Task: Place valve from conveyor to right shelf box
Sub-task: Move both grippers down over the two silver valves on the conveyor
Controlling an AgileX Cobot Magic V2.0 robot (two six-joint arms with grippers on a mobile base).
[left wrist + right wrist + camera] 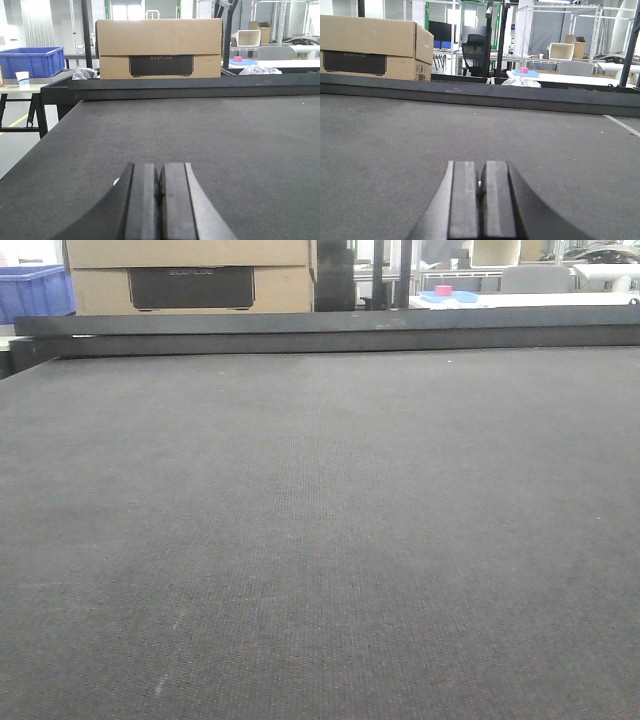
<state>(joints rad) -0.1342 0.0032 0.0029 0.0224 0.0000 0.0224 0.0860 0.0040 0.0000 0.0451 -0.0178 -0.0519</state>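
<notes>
Dark grey woven conveyor across the whole front view, with its black frame bar at 12 o'clock. Left gripper at 6 o'clock in its wrist view, pads pressed together, holding nothing, low over the conveyor. Right gripper likewise at 6 o'clock, pads together, holding nothing. Beyond the bar, cardboard box at 12 o'clock, blue crate at 10 o'clock.

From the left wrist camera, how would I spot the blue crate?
Follow the dark grey conveyor to the far left corner of its black frame. Beyond it, a table carries the blue crate, with a white cup in front. It alone is bright blue ribbed plastic; its big neighbour is a brown cardboard box.
</notes>
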